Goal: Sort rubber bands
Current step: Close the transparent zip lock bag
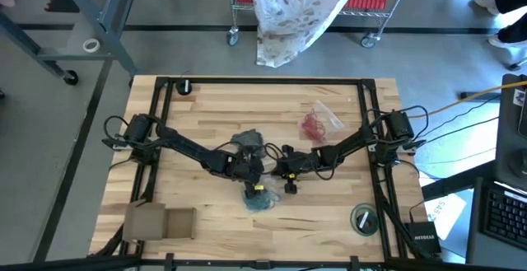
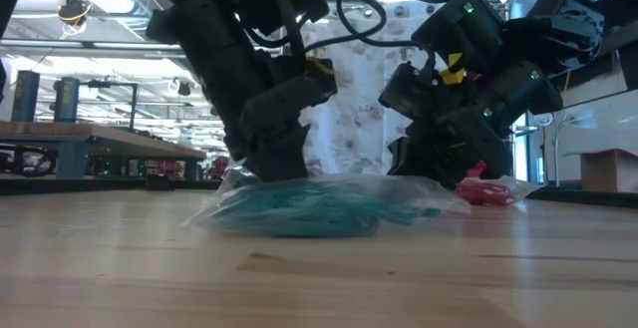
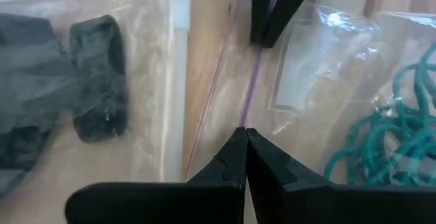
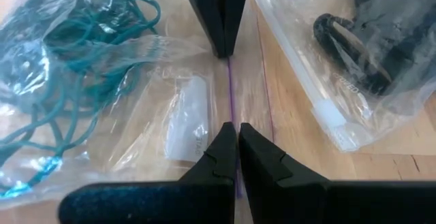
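Note:
A clear zip bag of teal rubber bands (image 1: 262,200) lies flat on the table's middle, near side; it also shows in the low view (image 2: 319,208). Beside it on the far side lies a clear bag of dark rubber bands (image 1: 249,141) (image 3: 95,81). A bag of red bands (image 1: 317,123) rests farther right. My left gripper (image 3: 245,134) (image 1: 250,169) and my right gripper (image 4: 236,126) (image 1: 285,172) face each other tip to tip over the teal bag's mouth, both shut on it. My left gripper pinches the teal bag's purple zip strip (image 3: 244,118) between its two fingers, which lie along the strip. The bag rests slack on the table. My right gripper pinches the same purple zip strip (image 4: 231,112) from the opposite end, fingers along it, a short stretch away from the left fingers (image 4: 221,20).
An open cardboard box (image 1: 160,221) lies at the near left corner and a roll of tape (image 1: 363,218) at the near right. A small black object (image 1: 185,86) sits by the far left edge. Black frame rails (image 1: 156,131) run along both sides.

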